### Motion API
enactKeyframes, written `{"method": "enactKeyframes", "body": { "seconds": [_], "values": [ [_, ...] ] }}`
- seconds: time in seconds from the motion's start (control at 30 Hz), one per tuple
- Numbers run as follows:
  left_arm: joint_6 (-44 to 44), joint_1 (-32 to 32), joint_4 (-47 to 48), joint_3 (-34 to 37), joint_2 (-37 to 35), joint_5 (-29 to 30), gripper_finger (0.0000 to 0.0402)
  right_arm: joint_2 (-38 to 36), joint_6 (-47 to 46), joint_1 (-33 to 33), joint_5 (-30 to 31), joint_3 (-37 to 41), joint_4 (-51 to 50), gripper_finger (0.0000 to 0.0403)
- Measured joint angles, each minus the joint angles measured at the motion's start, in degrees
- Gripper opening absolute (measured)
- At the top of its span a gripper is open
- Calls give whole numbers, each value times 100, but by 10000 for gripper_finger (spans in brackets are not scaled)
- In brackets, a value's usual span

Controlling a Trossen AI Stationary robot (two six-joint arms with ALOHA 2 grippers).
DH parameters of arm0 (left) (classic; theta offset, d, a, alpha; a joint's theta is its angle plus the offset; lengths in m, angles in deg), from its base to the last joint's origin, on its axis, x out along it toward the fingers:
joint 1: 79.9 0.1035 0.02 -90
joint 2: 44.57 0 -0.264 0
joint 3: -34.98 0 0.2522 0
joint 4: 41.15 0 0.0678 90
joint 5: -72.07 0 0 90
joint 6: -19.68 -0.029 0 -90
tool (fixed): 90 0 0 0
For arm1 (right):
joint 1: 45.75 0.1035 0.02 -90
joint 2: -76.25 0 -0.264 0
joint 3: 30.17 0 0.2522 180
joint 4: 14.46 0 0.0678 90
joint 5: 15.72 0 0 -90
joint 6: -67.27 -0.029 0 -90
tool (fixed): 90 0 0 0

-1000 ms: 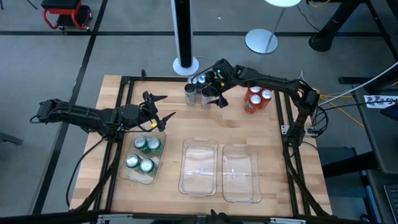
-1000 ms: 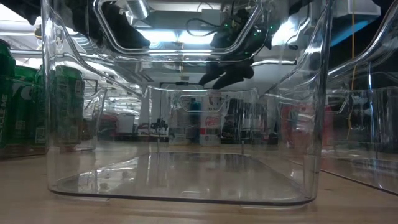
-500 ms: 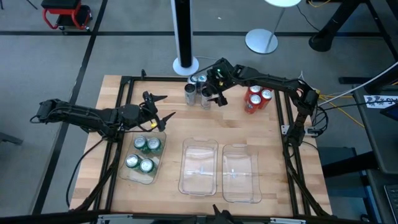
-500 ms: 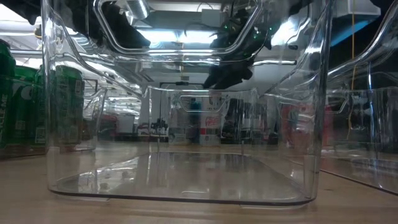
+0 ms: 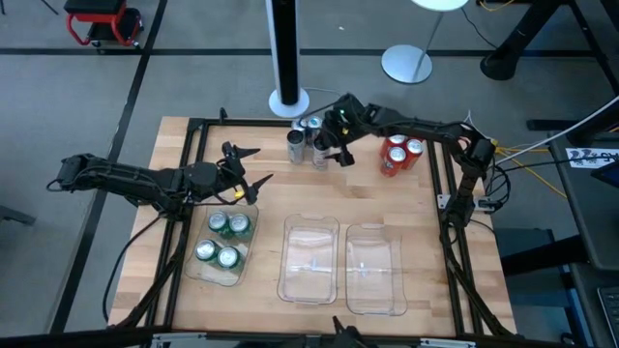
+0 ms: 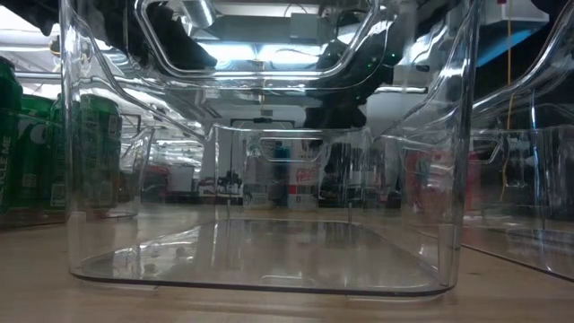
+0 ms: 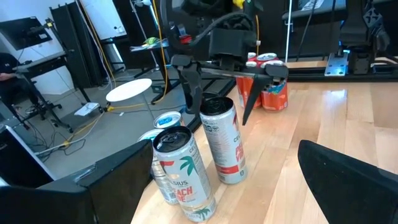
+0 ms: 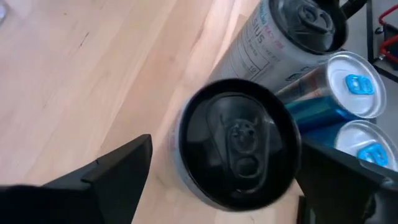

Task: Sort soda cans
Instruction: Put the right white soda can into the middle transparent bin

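**Right pincer open over a silver can at the back of the tabletop**

The wooden tabletop (image 5: 261,184) stands on a grey floor, with a white pole base (image 5: 288,101) and a round white lamp foot (image 5: 406,64) behind it.

On the left, a clear tray (image 5: 200,272) holds four green cans (image 5: 223,239). In the middle sit two more clear trays (image 5: 309,259), side by side, with nothing in them.

At the back stand the silver-grey cans (image 5: 305,141), close together. To their right stand the red cans (image 5: 399,153).

The left arm is held high over the left side, and the left pincer (image 5: 248,170) hangs wide open just behind the green cans, holding nothing.

The right arm reaches in from the right. The right pincer (image 5: 334,150) is open, pointing down, with one finger on each side of a dark-topped silver can (image 8: 237,149). The fingers do not press on it.
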Motion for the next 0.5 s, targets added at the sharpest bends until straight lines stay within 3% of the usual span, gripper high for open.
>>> {"method": "enactKeyframes", "body": {
  "seconds": [0.33,0.5],
  "values": [
    [0,2,2,0,0,0,388,300,-233,46,-232,283,759,367],
    [0,2,4,0,0,0,388,328,-201,46,188,283,749,367]
  ]
}}
